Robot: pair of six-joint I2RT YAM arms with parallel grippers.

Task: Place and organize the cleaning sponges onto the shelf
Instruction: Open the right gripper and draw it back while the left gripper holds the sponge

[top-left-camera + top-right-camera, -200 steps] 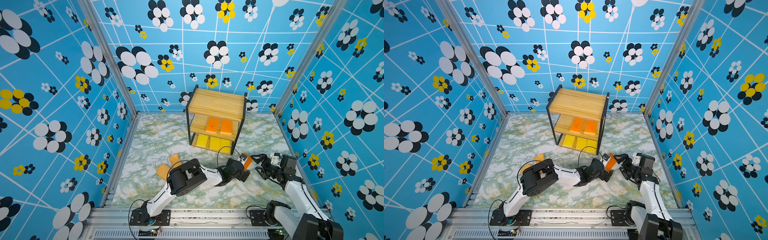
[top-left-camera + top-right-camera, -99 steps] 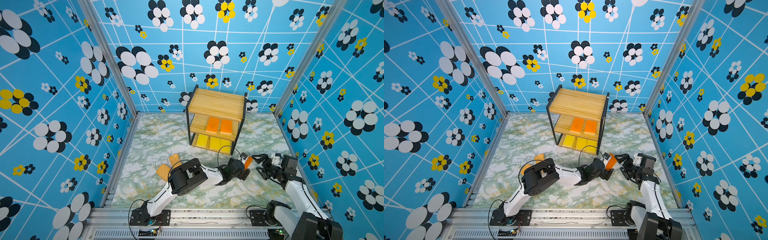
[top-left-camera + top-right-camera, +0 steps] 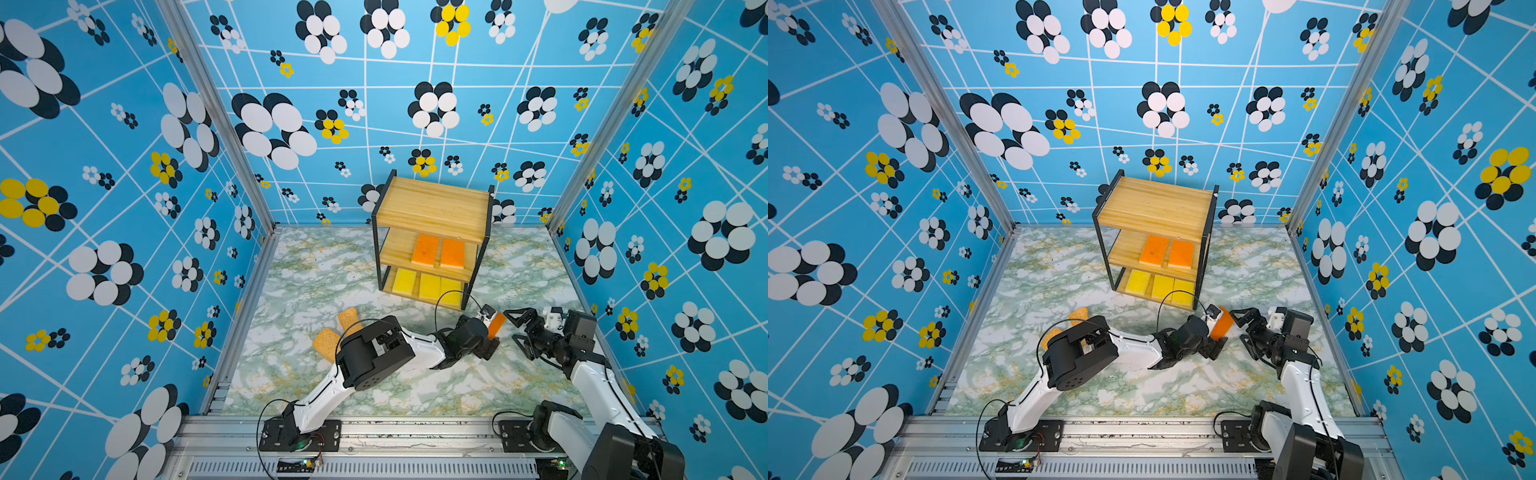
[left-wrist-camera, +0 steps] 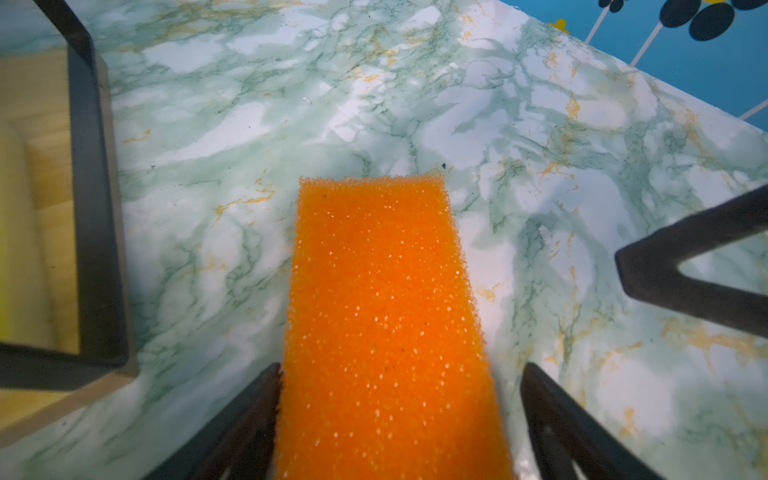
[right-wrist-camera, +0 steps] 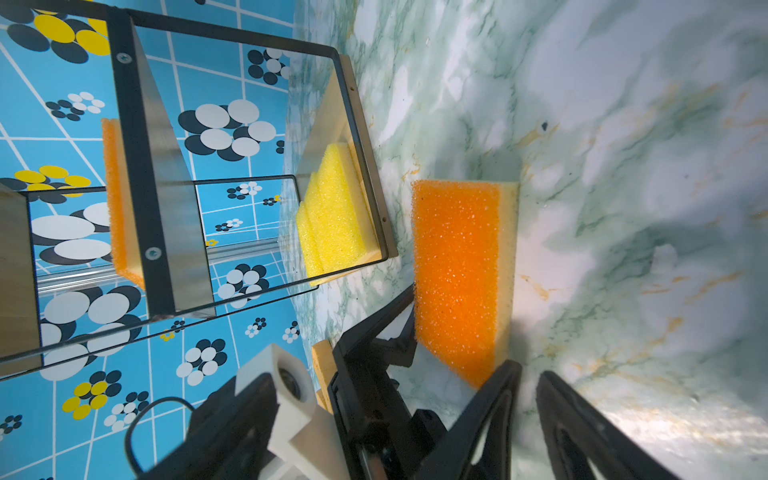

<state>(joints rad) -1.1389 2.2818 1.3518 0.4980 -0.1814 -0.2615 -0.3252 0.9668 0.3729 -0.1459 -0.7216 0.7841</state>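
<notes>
The orange sponge (image 3: pixel 496 324) stands on edge on the counter (image 3: pixel 324 266) just off the shelf's (image 3: pixel 432 203) front corner, between the left gripper's (image 4: pixel 401 368) wide-spread jaws, one touching and one clear, so unclamped, apparently offered to the right gripper (image 3: pixel 510 325), whose jaws gape empty just beside it.

You're in a robot lab cell: blue flower-print walls (image 3: pixel 124 257), aluminium posts (image 3: pixel 217 112), marble-print floor (image 3: pixel 316 266), two arms (image 3: pixel 332 386) bolted to a rail (image 3: pixel 415 430)
</notes>
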